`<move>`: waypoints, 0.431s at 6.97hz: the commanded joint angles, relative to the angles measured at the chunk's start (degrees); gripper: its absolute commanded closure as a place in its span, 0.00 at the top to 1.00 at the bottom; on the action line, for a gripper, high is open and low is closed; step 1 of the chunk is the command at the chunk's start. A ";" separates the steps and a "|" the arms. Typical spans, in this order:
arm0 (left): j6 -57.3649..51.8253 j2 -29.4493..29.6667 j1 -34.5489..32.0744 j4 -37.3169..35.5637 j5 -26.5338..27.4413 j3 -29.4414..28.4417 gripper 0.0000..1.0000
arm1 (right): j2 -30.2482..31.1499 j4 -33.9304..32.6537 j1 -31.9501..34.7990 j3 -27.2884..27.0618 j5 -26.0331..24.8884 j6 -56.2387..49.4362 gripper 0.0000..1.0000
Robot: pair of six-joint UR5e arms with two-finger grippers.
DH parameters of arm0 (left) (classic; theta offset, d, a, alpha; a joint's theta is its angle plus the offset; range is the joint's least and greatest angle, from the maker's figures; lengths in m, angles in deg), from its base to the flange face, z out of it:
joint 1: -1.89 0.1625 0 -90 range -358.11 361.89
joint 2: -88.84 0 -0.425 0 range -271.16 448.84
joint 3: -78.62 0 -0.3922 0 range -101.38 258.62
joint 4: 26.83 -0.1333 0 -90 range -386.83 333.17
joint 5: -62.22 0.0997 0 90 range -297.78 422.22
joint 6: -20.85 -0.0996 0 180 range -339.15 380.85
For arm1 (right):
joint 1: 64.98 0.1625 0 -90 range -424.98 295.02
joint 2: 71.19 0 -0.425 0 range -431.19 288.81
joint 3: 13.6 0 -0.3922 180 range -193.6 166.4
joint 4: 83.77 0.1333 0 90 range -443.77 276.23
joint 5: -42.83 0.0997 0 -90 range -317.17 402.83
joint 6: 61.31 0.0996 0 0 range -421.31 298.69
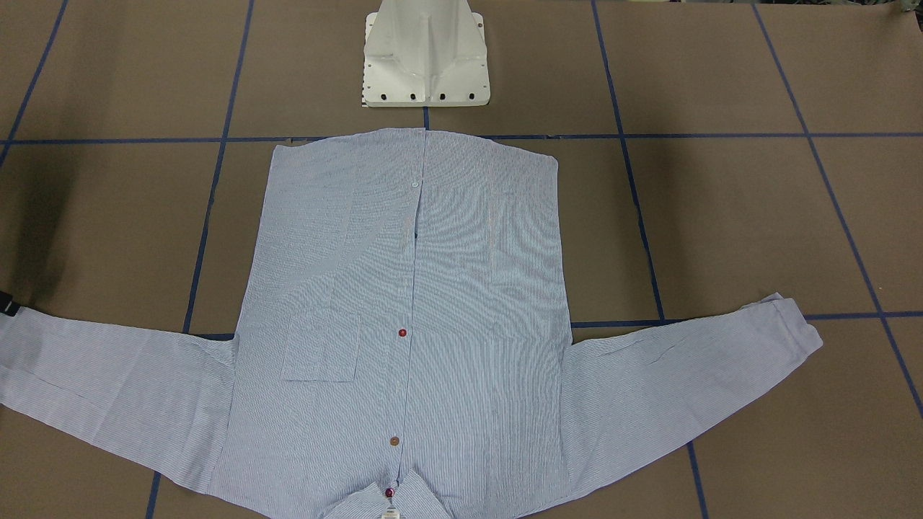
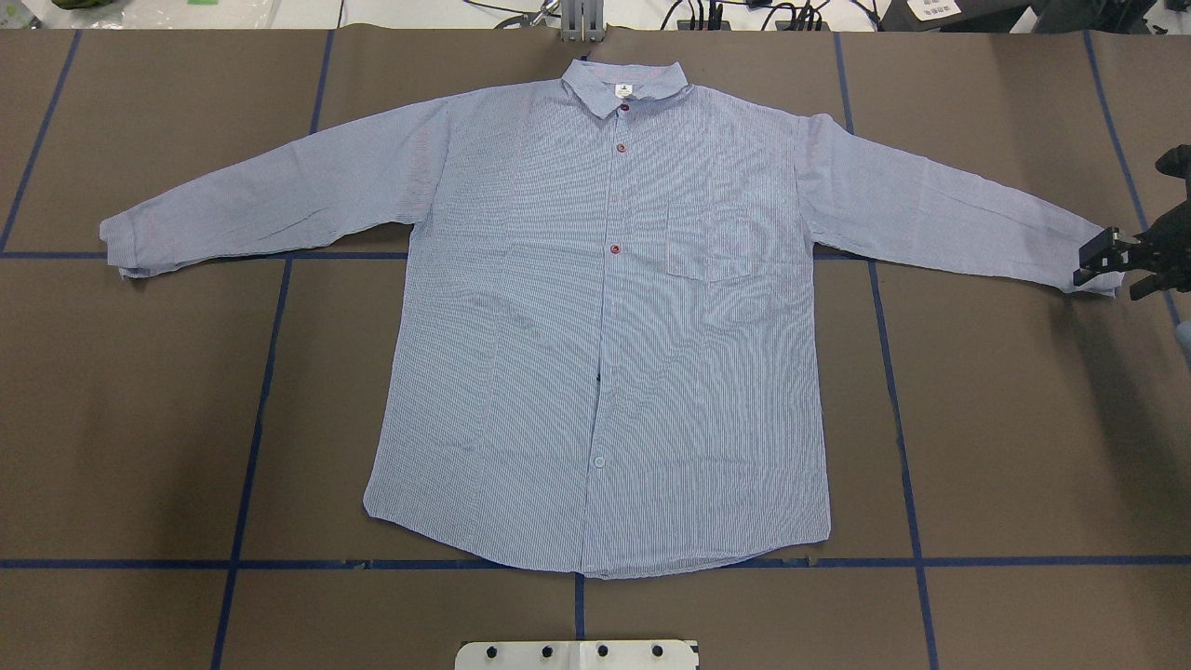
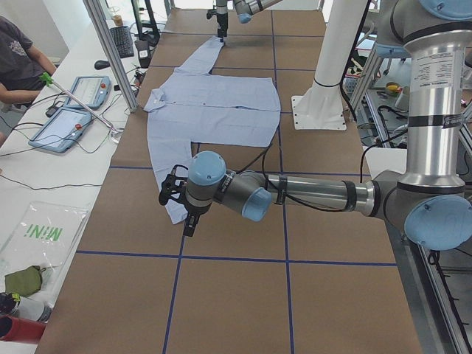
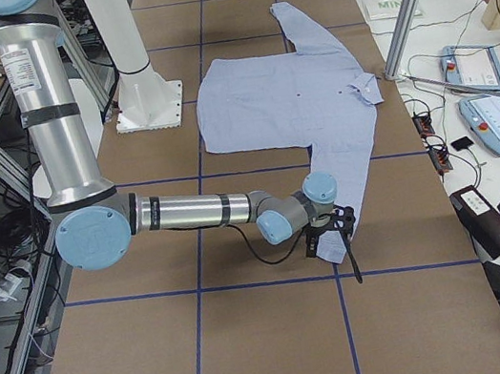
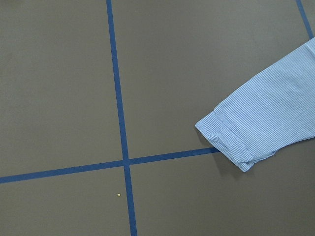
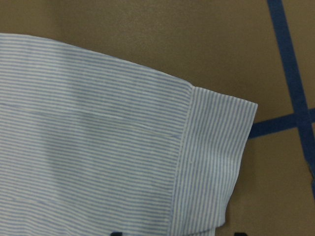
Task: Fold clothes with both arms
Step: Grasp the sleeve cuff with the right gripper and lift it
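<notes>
Brown table [image 2: 140, 419], blue tape grid [image 2: 253, 437]; white pedestal base [image 1: 425, 58]. Side bench [image 3: 44, 173]: two tablets [image 3: 63, 127], keyboard [image 3: 122, 42], green-lettered plastic bag [image 3: 40, 236], green cloth [image 3: 22, 280]. Seated person [image 3: 16, 63].

The shirt [image 2: 595, 326] lies flat over the middle of the table [image 2: 140, 419], its sleeves reaching left and right. Bare table lies open on both sides of the body, nearer than the sleeves. The pedestal [image 2: 577, 654] stands just near the hem, and a post [image 2: 582, 23] just beyond the collar. The right gripper [image 2: 1103, 259] sits at the right cuff.
</notes>
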 commanded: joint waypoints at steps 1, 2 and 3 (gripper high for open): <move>-0.03 0.03 -0.09 0.00 0.00 0.25 1.00 | -0.07 0.00 -0.07 0.56 0.00 0.08 0.66; -0.12 0.03 0.00 0.00 0.09 0.16 1.00 | -0.07 0.00 -0.07 0.56 0.00 0.16 0.66; -0.12 0.03 0.00 0.00 0.53 0.25 1.00 | -0.24 0.00 0.10 0.47 0.00 1.21 0.66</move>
